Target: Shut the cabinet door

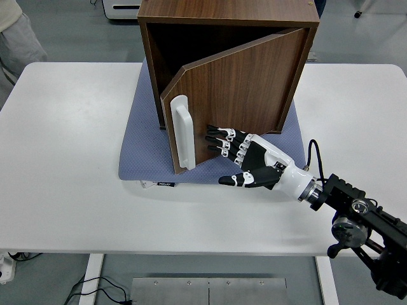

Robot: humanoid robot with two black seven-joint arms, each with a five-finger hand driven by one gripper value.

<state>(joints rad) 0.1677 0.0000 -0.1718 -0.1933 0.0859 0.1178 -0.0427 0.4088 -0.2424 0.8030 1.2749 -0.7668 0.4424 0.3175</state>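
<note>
In the head view, the right hand (245, 162), fingers stretched flat and grasping nothing, presses on the door (238, 92) of the cabinet (226, 16), which is half closed on the blue mat (143, 146); next I think it must push further inward.

One wooden cabinet (229, 19) stands on one blue mat (143, 143), with one door (241, 95) carrying one white handle (180, 133). One robot hand (245, 162) shows, five fingers. One white table (70, 159). One person (19, 38) at the corner.
</note>
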